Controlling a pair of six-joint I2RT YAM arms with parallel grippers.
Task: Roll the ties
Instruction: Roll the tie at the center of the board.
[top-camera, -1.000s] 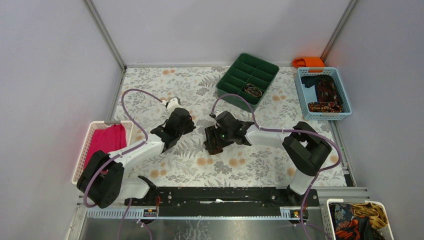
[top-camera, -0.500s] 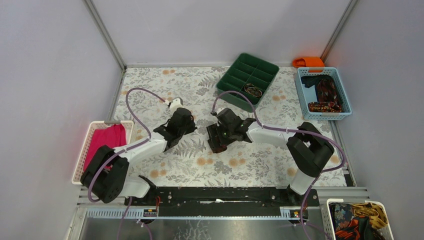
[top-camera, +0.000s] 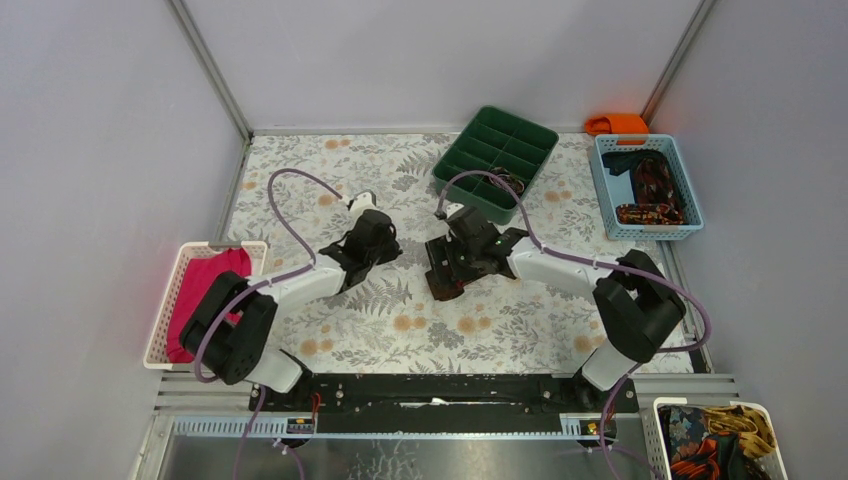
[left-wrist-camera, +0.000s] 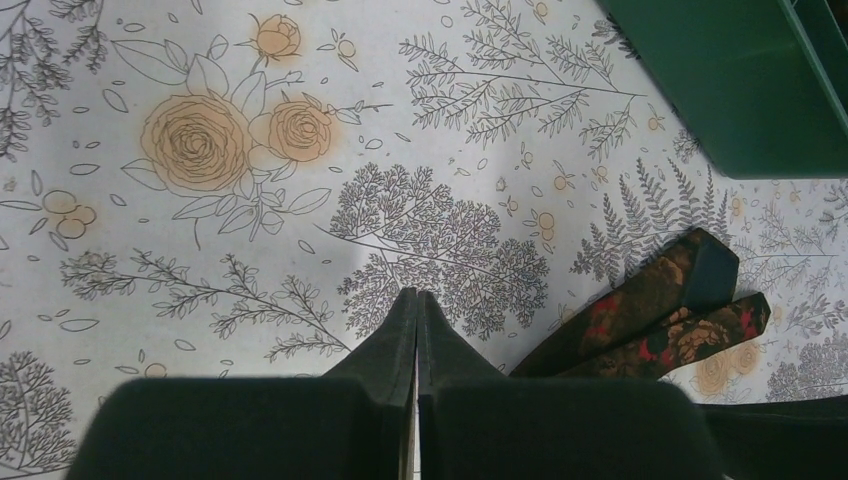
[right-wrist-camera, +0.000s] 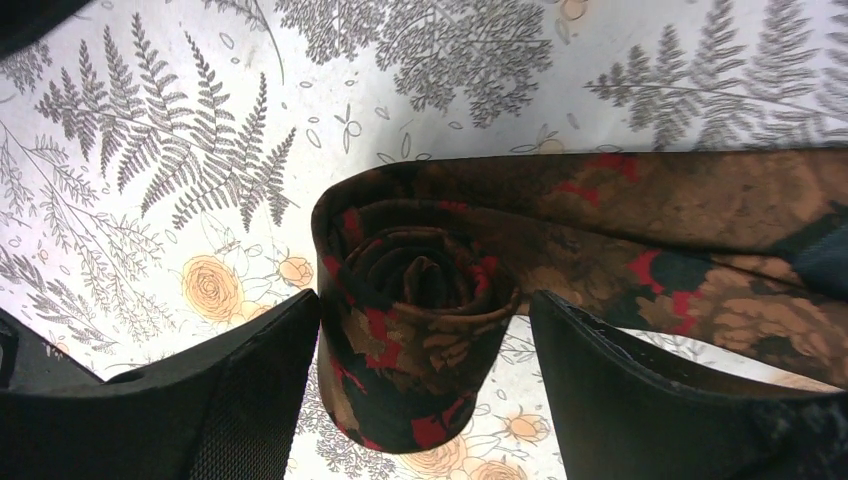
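A dark red-black tie with orange-tan flowers (right-wrist-camera: 415, 330) is rolled into a coil on the flowered tablecloth, and its loose tail (right-wrist-camera: 690, 230) runs off to the right. My right gripper (right-wrist-camera: 425, 300) is open and straddles the coil, with the left finger at its side and the right finger a little apart. In the top view the coil (top-camera: 443, 287) lies at the table's middle under the right gripper (top-camera: 452, 272). My left gripper (left-wrist-camera: 416, 296) is shut and empty over the cloth, left of the tie's ends (left-wrist-camera: 660, 315). From above, the left gripper (top-camera: 385, 245) is beside the right one.
A green divided tray (top-camera: 497, 155) stands behind the grippers. A blue basket (top-camera: 645, 185) with more ties and an orange cloth (top-camera: 618, 123) are at the back right. A white basket (top-camera: 165, 310) holds a magenta cloth at the left. Another basket (top-camera: 718, 440) is at the near right.
Both grippers have moved right and a little farther from the bases. The tie coil has shifted slightly right with the right gripper.
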